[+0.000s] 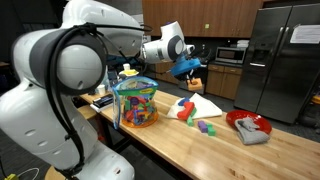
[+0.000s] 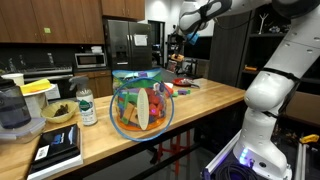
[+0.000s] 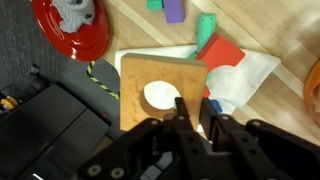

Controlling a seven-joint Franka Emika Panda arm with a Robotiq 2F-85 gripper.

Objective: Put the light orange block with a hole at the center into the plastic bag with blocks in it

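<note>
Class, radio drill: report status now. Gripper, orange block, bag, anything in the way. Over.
Gripper shut on light orange block, held above counter. Plastic bag stands on counter, block not yet in. No obstacle seen between them.

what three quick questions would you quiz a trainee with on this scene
1. True or false: the gripper is shut on the light orange block.
2. What lies in the red bowl? A) a grey cloth B) a spoon C) a cup
3. Short answer: is the light orange block inside the plastic bag?

Key
1. True: the jaws pinch its near edge.
2. A.
3. No: the gripper holds it up above the table, apart from the bag.
</note>
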